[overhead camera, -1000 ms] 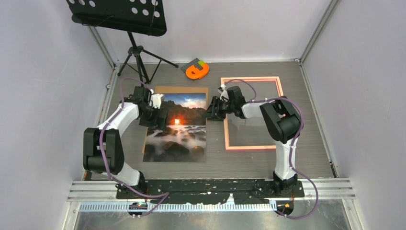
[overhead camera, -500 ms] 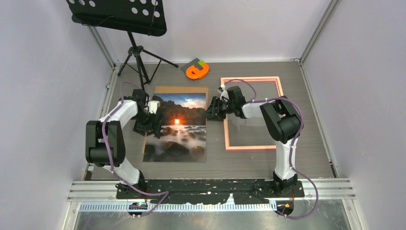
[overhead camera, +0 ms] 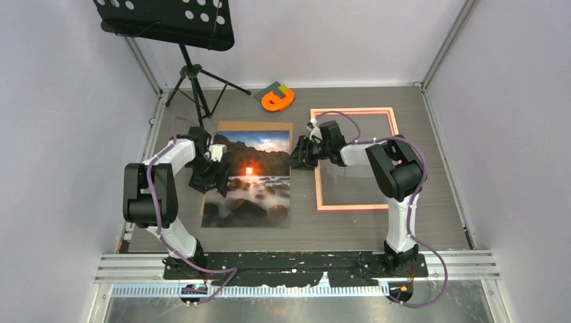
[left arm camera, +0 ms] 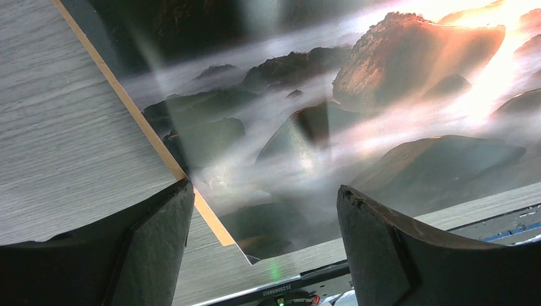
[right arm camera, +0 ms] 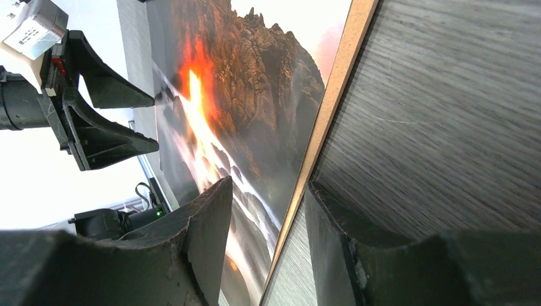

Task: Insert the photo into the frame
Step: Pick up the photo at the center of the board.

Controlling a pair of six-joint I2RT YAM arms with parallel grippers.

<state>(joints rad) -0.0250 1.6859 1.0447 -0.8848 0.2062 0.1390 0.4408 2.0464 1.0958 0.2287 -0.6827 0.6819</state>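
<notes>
The photo (overhead camera: 248,180) is lying flat, left of centre on the grey table (overhead camera: 417,222), on a brown backing board (overhead camera: 256,126) whose far strip is showing beyond the print's top edge. We are seeing glare streaking across the misty rocks in the left wrist view. The frame (overhead camera: 357,207) is lying flat just to the photo's right, a narrow band of table separating them.

The left gripper (overhead camera: 209,180) is hanging over the photo's left edge, its jaws spread wide, one over bare table and one over the print. The right gripper (overhead camera: 295,159) is sitting at the photo's right edge, its jaws standing partly apart and straddling the board's tan edge. We are unable to tell whether either is touching the print.

At the far side, a small orange object (overhead camera: 278,99) is resting near a black music stand (overhead camera: 168,20).
</notes>
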